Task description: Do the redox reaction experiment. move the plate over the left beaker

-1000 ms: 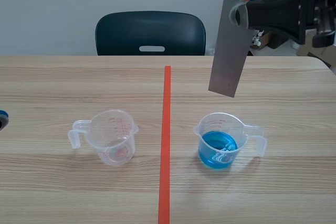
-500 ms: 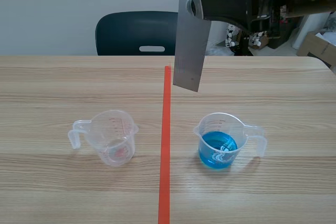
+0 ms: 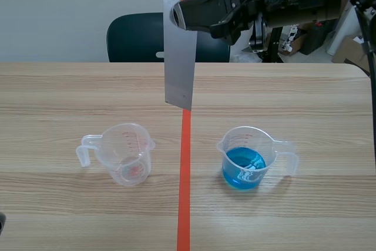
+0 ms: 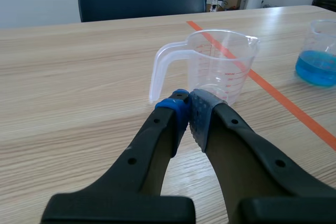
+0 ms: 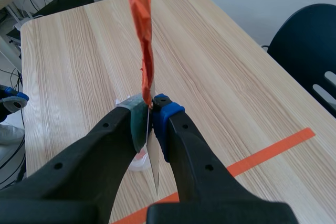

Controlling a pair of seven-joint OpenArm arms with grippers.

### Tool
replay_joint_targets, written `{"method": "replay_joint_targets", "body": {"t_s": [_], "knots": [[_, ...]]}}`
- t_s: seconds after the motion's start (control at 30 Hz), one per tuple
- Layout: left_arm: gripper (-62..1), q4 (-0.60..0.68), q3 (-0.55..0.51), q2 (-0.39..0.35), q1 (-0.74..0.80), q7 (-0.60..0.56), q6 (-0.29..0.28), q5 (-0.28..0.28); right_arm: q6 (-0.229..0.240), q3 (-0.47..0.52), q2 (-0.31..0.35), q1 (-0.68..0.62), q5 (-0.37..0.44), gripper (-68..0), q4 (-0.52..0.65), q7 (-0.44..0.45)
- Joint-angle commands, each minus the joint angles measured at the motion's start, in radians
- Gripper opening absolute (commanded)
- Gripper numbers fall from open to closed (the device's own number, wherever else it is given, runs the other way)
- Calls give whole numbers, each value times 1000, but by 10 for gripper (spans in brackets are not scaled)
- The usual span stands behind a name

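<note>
**While the plate hangs by the tape line, the left beaker waits**

Though the carry is under way, the plate (image 3: 179, 54) is not yet over its target. It hangs upright, pinched at its top edge by the right pincer (image 3: 176, 14), which comes in high from 2 o'clock. From the plate's lower edge, the empty left beaker (image 3: 124, 154) stands at about 8 o'clock and the right beaker (image 3: 249, 158), holding blue liquid, at about 4 o'clock. The plate seems to hang roughly above the orange tape line (image 3: 185, 163), though its height makes that hard to judge.

I judge the next move calls for more travel toward 8 o'clock, until the plate's lower edge sits above the left beaker's mouth, with the plate kept plumb.

The left pincer (image 4: 188, 103) is closed on nothing, low over the worktop (image 3: 59, 98), with the left beaker at its 2 o'clock.

The worktop is pale wood grain. A dark chair (image 3: 168, 36) stands at 12 o'clock against a plain wall, and cardboard boxes (image 3: 352, 48) lie at 2 o'clock.
</note>
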Motion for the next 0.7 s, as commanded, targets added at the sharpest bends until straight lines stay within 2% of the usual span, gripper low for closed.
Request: {"method": "replay_joint_targets", "body": {"t_s": [0.0,0.27,0.33,0.43,0.6,0.67], "knots": [[-582,18,-5,14,-5,-22,13,3,0,11,-4,20,10,-669,1,14],[-582,17,-5,116,-4,-68,77,156,-8,-50,-83,70,-114,-669,-1,25],[-582,10,-5,136,-2,-83,80,158,-8,-70,-102,77,-134,-669,-2,26],[-582,-29,-5,164,-2,-165,93,157,-12,-94,-131,81,-163,-669,-2,39],[-582,-129,-5,196,-2,-248,166,157,-20,-138,-163,81,-228,-669,-17,100],[-581,-171,-5,197,-3,-285,196,157,-41,-156,-174,81,-256,-669,-33,126]]}}
